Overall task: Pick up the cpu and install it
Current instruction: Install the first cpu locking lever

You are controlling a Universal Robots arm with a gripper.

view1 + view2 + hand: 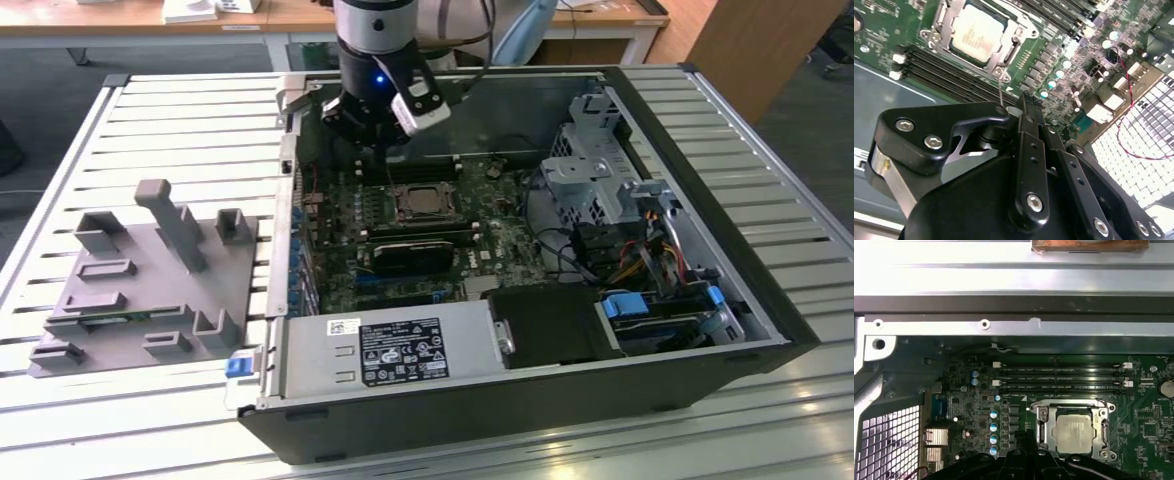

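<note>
While the small flat square cpu with its silvery-grey metal top (424, 203) already lies seated inside the black socket with the metal frame (1047, 427) on the green motherboard (350, 210), the black gripper (376, 128) hangs just above and beside it, toward the far wall of the open black computer case (747, 300). In both wrist views the chip (975, 33) sits close ahead of the fingertips, flat and squared to the board. The fingers (1026, 117) are pressed together with nothing pinched between them.
</note>
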